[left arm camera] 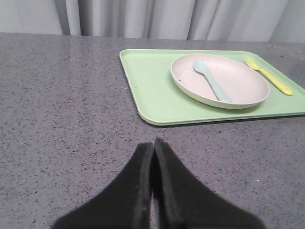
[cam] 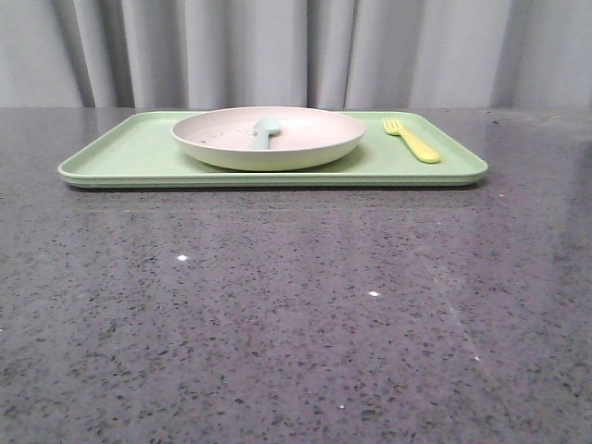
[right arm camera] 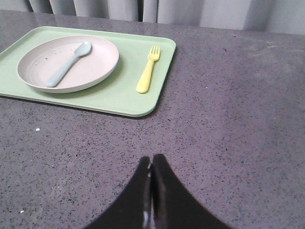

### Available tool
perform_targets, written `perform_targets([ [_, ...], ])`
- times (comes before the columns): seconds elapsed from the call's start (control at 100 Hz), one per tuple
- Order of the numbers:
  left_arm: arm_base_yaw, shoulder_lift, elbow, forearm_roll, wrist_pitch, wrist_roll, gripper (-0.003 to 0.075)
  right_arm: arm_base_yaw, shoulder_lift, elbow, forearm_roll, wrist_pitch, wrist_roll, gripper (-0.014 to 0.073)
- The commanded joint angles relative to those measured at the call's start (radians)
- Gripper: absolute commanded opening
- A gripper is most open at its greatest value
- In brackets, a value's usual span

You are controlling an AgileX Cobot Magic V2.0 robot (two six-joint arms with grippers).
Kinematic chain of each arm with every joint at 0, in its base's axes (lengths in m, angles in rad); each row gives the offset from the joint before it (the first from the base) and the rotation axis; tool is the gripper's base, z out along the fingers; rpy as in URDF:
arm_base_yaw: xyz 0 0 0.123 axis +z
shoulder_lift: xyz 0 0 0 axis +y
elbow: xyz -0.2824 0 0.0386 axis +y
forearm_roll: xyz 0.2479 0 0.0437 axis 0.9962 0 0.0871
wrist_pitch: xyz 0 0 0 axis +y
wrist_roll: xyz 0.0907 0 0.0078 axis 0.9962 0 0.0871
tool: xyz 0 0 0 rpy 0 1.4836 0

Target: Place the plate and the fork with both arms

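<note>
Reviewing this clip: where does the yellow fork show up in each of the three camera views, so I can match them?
Front view: the fork lies on the green tray, right of the plate, near the tray's right end.
Left wrist view: the fork is at the tray's far right, beyond the plate.
Right wrist view: the fork lies between the plate and the tray's edge.
Shared landmark: the spoon in the plate.

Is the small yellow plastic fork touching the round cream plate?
Apart. The right wrist view shows bare green tray between fork and plate.
</note>
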Motion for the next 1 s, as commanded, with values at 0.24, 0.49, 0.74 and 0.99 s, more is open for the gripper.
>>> perform_targets([
  [0.24,0.032,-0.040,0.130,-0.003,-0.342,0.003,-0.0020,-0.003,0.008,-0.023,-0.022,-0.067,-0.009,-0.0038],
  [0.49,0.168,-0.170,0.306,0.039,-0.470,0.007,-0.0020,-0.003,0.008,-0.023,-0.022,-0.067,-0.009,-0.0038],
  [0.74,0.265,-0.285,0.416,0.039,-0.512,0.083,-0.0020,-0.003,0.008,-0.023,-0.022,-0.067,-0.009,-0.0038],
  [0.99,0.271,-0.298,0.477,0.039,-0.513,0.083,-0.0020,-0.003,0.008,-0.023,-0.022,-0.066,-0.009,-0.0038],
])
